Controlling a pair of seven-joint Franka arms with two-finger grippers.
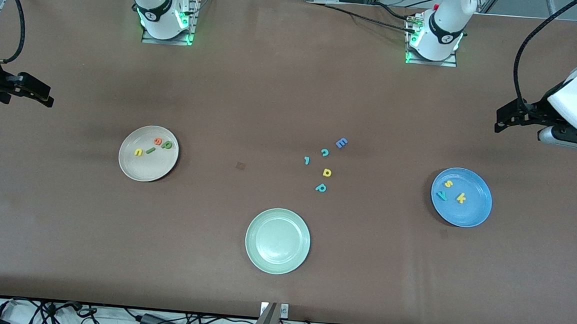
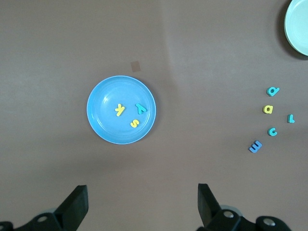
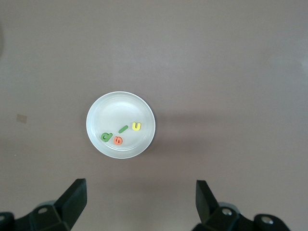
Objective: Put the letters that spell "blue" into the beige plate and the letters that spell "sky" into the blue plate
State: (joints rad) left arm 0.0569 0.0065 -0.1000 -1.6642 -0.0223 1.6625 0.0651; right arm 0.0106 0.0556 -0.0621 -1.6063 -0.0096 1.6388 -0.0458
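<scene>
Plainly, both arms were drawn up and out toward the ends of the tabletop [image 1: 293, 82], each wrist camera looking straight down from height. The left claw [image 2: 143, 202] hung over bare tabletop near the blue plate [image 1: 473, 213] at the left arm's end, its fingers spread wide apart and holding nothing. The right claw [image 3: 140, 202] hung the same way near the beige plate [image 1: 142, 170] at the right arm's end, fingers likewise wide apart and empty. In the beige plate lay the yellow u [image 1: 139, 152], the dark green l [image 1: 150, 150], the orange e [image 1: 158, 141] and the olive-green b [image 1: 168, 145], close together in a loose row. In the blue plate lay the yellow s [image 1: 448, 184], the teal y [image 1: 441, 195] and the yellow k [image 1: 461, 197]. Between the two plates, on the bare tabletop, sat a loose cluster of spare letters [image 1: 325, 164]: a blue E, three teal ones and a yellow one. A mint-green plate [image 1: 257, 255] stood nearer the front camera than that cluster.
</scene>
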